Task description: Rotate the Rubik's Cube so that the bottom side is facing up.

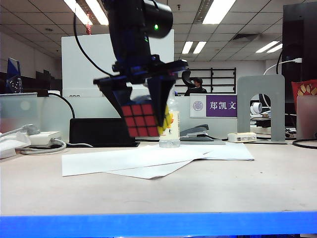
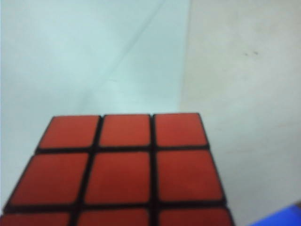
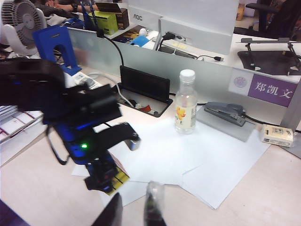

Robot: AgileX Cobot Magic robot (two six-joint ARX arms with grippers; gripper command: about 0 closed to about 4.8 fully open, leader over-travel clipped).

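The left tool (image 1: 143, 106) was clamped on the small black-framed Rubik's Cube with red and yellow stickers (image 1: 141, 120), holding it in the air above the loose white paper sheets (image 1: 148, 161) spread on the pale worktop (image 1: 247, 188). In the exterior view its red face was turned to the camera and a yellow side showed at the right edge. A clear plastic bottle with a white cap (image 3: 186, 101) stood behind the cube, beside a grey stapler (image 3: 225, 110). The right tool (image 3: 134, 212) was held high above the worktop, its fingers close together on nothing.
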